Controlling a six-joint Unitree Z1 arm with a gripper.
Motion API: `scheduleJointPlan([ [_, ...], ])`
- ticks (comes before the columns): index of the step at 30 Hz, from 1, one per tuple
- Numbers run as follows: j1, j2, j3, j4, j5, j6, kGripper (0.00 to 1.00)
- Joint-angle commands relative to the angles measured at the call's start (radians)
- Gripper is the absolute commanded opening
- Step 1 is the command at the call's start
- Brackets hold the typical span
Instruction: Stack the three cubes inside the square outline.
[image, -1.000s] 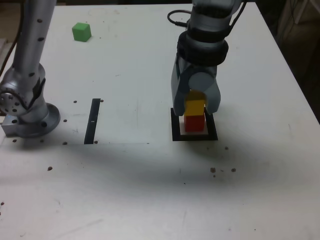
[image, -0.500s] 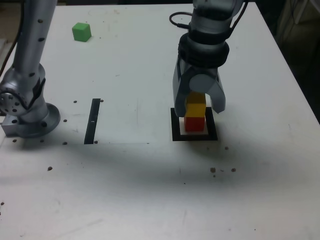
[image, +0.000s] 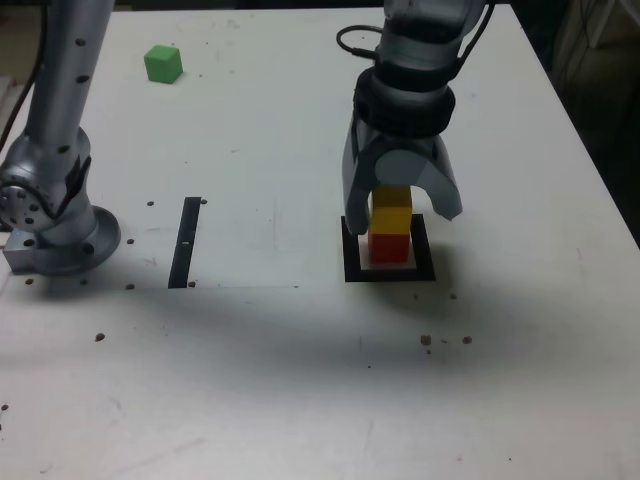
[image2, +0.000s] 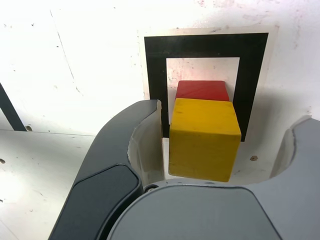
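yellow cube (image2: 204, 138): matt, painted look
pincer (image2: 220, 150): smooth grey plastic
desk (image: 280, 360): white, matt, scuffed and speckled

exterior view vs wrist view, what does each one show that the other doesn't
Only the exterior view shows the green cube far off on the table and a second arm's base. Only the wrist view shows the gap between the open gripper and the yellow cube up close. Both show yellow stacked on the red cube inside the square outline.
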Motion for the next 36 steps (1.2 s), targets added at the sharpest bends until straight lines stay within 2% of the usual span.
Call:
scheduleJointPlan([
  [1, 0.006, -0.022, 0.011, 0.001, 0.007, 0.001, 0.99],
  [11, 0.032, -0.11, 0.055, 0.016, 0.051, 0.0, 0.99],
  [19, 0.088, -0.16, 0.076, 0.058, 0.081, 0.01, 0.99],
  [27, 0.24, -0.203, 0.153, 0.063, 0.099, 0.068, 1.0],
  [36, 0.386, -0.218, 0.172, 0.073, 0.117, 0.146, 1.0],
])
